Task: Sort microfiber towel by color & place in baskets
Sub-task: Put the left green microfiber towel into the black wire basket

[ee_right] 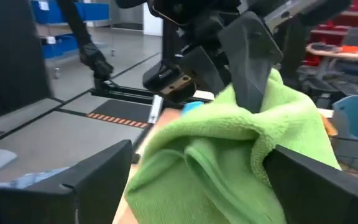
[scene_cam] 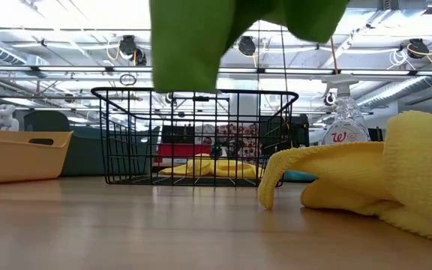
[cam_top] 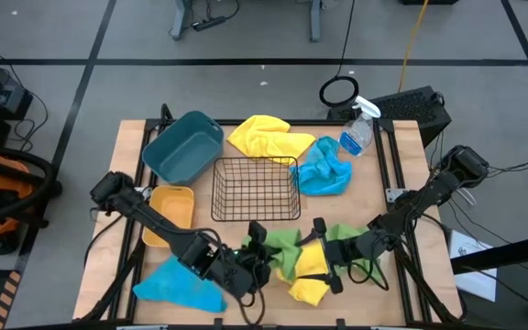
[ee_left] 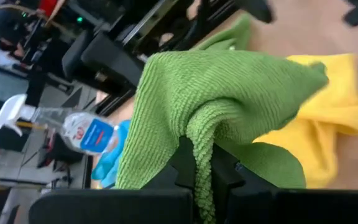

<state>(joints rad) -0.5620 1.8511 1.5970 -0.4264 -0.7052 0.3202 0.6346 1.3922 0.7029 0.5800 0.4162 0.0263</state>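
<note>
High view had the left gripper [cam_top: 262,249] at the worktop's [cam_top: 126,147] near edge, clamped on a green towel [cam_top: 287,249] & holding it off the surface; left wrist view showed the fold pinched tight btwn its fingers [ee_left: 225,171]. Right gripper [cam_top: 324,246] sat just right of it, at the same green towel; in the right wrist view its fingers [ee_right: 316,180] were spread wide w/ the cloth btwn them, not pinching. A yellow towel [cam_top: 308,275] lay just under/beside both grippers, partly beneath the green one. Blue towel [cam_top: 180,284] lay left of the left gripper. Black wire basket [cam_top: 255,188] stood just beyond the grippers, yellow-orange bin [cam_top: 170,213] beyond & left, teal tub [cam_top: 183,147] farther off past that. Beyond the basket: another yellow towel [cam_top: 259,137], a second blue towel [cam_top: 324,170], spray bottle [cam_top: 357,133] next to it.
</note>
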